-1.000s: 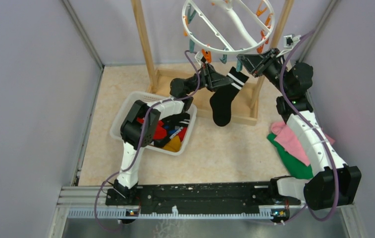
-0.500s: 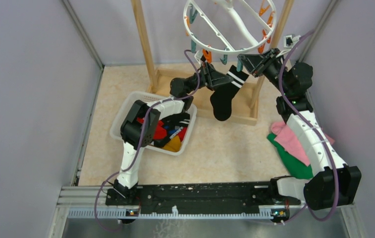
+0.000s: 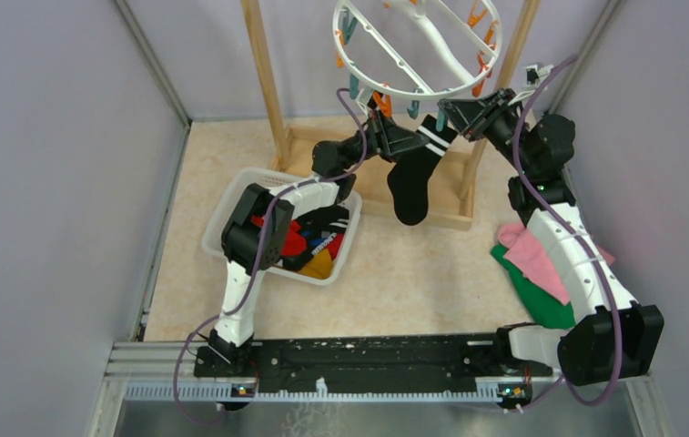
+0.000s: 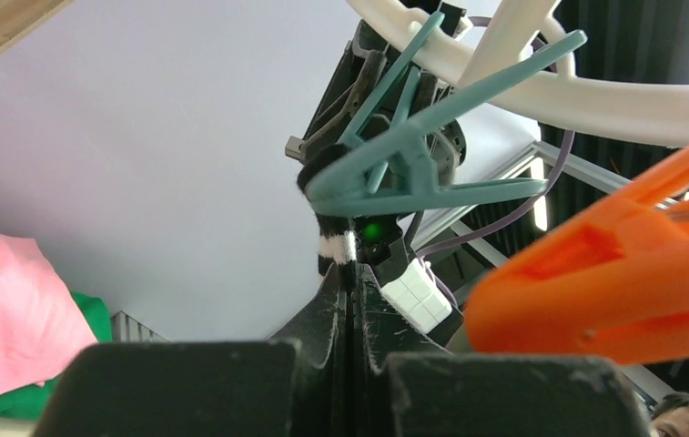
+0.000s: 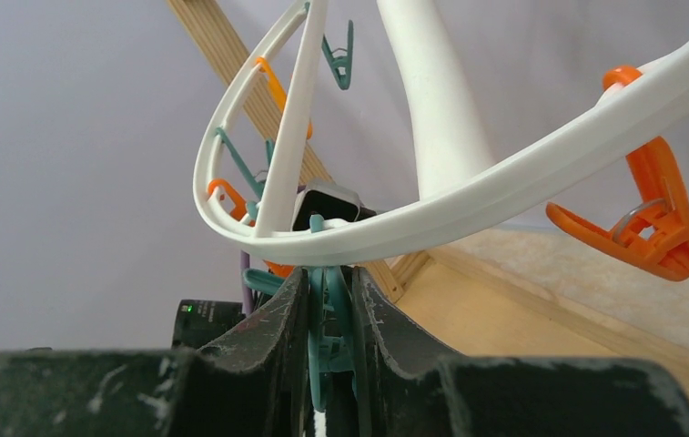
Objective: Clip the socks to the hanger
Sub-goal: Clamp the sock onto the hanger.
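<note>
Left gripper (image 4: 351,278) pinches striped sock (image 3: 410,182) cuff under hanger (image 5: 504,187). Right gripper (image 5: 327,291) squeezes teal peg (image 5: 327,350) hanging off its rim.

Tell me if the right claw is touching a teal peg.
Touching. The right wrist view shows the teal peg pinched between both fingers of the right claw.

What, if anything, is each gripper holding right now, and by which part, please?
The left gripper pinches the black striped sock near its cuff; the right gripper clamps a teal peg on the hanger, one finger on each side.
</note>
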Robot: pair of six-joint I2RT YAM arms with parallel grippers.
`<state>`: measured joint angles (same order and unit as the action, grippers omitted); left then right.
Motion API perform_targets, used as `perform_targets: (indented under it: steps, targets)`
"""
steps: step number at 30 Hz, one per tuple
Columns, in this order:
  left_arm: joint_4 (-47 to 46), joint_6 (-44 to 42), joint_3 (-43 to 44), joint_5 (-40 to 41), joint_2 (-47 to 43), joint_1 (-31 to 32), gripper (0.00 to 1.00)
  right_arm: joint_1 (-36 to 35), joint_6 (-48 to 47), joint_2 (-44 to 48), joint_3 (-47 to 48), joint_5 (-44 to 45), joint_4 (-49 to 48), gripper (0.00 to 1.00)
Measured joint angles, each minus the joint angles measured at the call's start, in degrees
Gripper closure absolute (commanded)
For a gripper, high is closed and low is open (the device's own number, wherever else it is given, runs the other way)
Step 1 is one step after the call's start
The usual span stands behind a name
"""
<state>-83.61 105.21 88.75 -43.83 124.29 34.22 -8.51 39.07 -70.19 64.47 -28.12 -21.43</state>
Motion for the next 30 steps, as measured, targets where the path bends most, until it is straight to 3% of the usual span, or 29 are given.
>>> perform_targets:
  steps: [16,19,27,30]
  targets:
    - [-0.04,-0.17,1.16,1.64,0.0,0.28,1.0,0.09,9.09,-0.13,0.02,0.44,0.28,0.99]
    - [-0.04,-0.35,0.83,1.97,0.0,0.37,1.0,0.09,9.81,-0.22,0.02,0.9,0.79,0.92]
    - [-0.04,-0.37,0.59,2.78,0.0,0.44,0.98,0.09,9.6,-0.39,0.02,1.31,1.25,0.62]
    - [-0.02,-0.37,0.59,2.93,0.0,0.42,0.96,0.09,9.16,-0.39,0.02,1.09,1.4,0.58]
